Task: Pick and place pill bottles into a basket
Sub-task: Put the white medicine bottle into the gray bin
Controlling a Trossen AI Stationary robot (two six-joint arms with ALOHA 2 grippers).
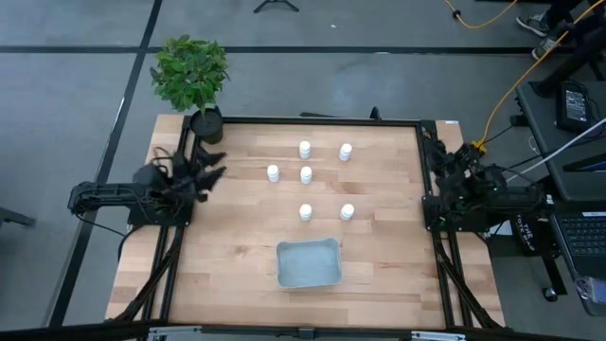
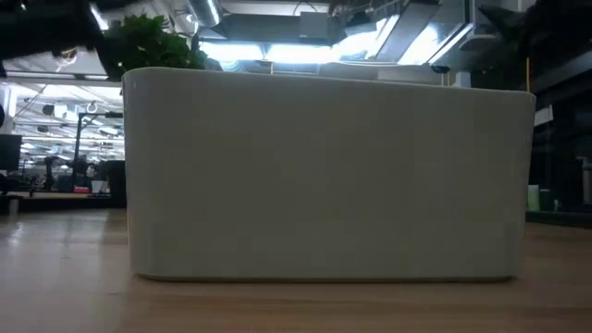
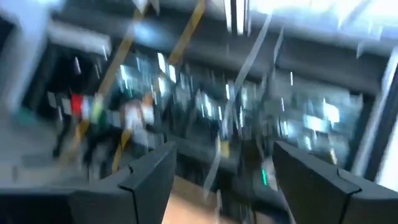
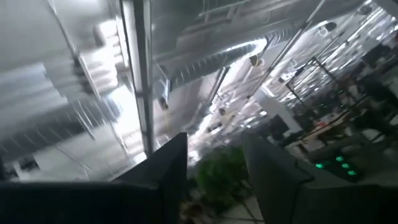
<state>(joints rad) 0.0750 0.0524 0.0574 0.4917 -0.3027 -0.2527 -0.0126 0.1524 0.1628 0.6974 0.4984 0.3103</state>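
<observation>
Six small white pill bottles stand upright on the wooden table: two at the far side (image 1: 305, 149) (image 1: 346, 151), two in the middle (image 1: 273, 172) (image 1: 306, 174) and two nearer the basket (image 1: 305, 212) (image 1: 347, 212). The pale grey-blue basket (image 1: 308, 262) rests on the table near the front edge and fills the low view (image 2: 324, 176). My left gripper (image 1: 214, 171) is open and empty at the table's left edge, left of the bottles; its fingers also show in the left wrist view (image 3: 221, 180). My right gripper (image 1: 441, 163) is open and empty at the right edge, tipped upward (image 4: 214, 168).
A green plant in a black pot (image 1: 194, 80) stands at the table's far left corner, just behind my left arm. A black frame (image 1: 312, 119) runs around the table. Bare wood lies between the bottles and both arms.
</observation>
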